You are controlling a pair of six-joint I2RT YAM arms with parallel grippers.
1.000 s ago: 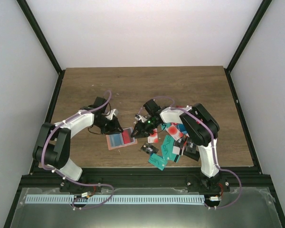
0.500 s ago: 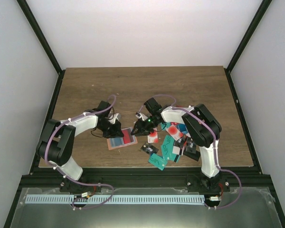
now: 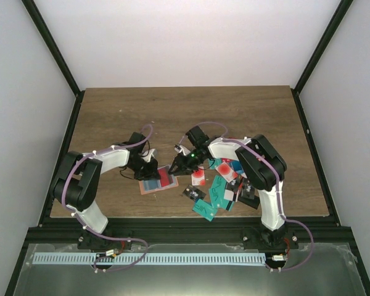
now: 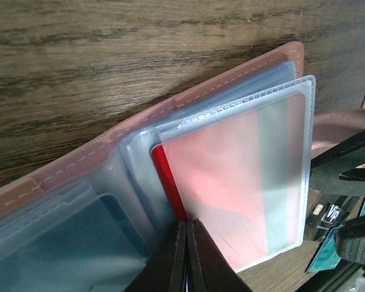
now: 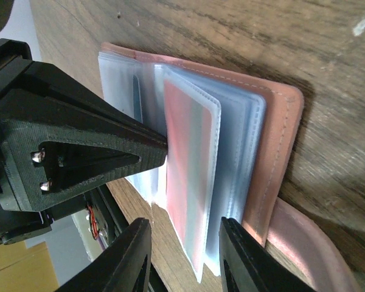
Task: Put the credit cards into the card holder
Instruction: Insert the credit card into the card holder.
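The salmon-brown card holder (image 3: 149, 187) lies open on the table, its clear pockets fanned up. My left gripper (image 3: 150, 168) is shut, and in the left wrist view its tips (image 4: 187, 226) press against the end of a red card (image 4: 168, 180) that sits partly inside a clear pocket of the holder (image 4: 231, 76). My right gripper (image 3: 173, 167) is open. In the right wrist view it (image 5: 185, 258) straddles the free edge of the pocket leaves of the holder (image 5: 280, 140), with the left gripper's point (image 5: 163, 145) touching the pocket opposite. The red card shows pink through the pocket (image 5: 181, 158).
A loose pile of cards lies right of the holder: a red one (image 3: 198, 177), teal ones (image 3: 219, 191) and black ones (image 3: 191, 193). The right arm's links pass over the pile. The table's near edge runs just below the pile.
The left arm has lowered its gripper onto the holder. The right gripper has stayed at the holder's right edge.
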